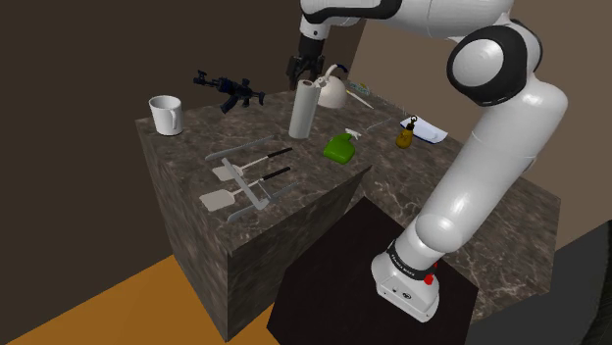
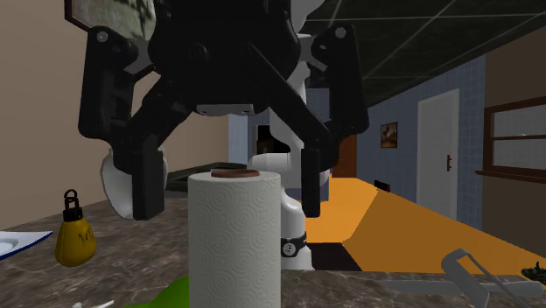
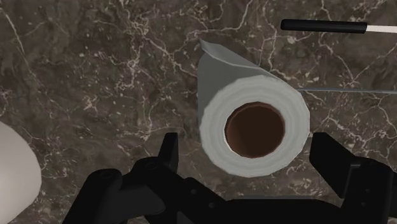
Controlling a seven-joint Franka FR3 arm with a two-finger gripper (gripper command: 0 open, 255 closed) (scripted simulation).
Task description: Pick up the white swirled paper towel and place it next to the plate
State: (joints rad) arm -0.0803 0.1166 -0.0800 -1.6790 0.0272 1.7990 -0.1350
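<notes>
- Where the shoulder view looks down on the dark marbled stone surface (image 1: 191, 147), the black two-finger claw (image 1: 307, 71) hangs straight above the tall white swirled paper towel roll (image 1: 303, 110), which stands upright on the surface.
- Just behind the claw sits a white rounded jug (image 1: 334, 93); well off to the side of it are a white mug (image 1: 167, 114) and a black toy rifle (image 1: 230, 90).
- Nearer the camera than the claw lie a green spray bottle (image 1: 341, 147) and two pale spatulas with black handles (image 1: 240, 167).
- Towards the arm's stand from the claw lies the flat white plate (image 1: 430, 130), with a small yellow padlock-shaped object (image 1: 404, 137) just beside it; the roll is well apart from both.
- In the second exterior view the claw (image 2: 226, 208) is spread wide, one finger on each side of the roll's (image 2: 234, 254) brown-cored top, with a gap on both sides.
- The yellow object (image 2: 75, 238) stands beyond the claw's one finger.
- In the wrist view the claw (image 3: 247, 146) straddles the roll (image 3: 219, 76), whose brown core sits between the fingers (image 3: 168, 149); neither finger touches it.
- A black utensil handle (image 3: 324, 26) lies past the roll.
</notes>
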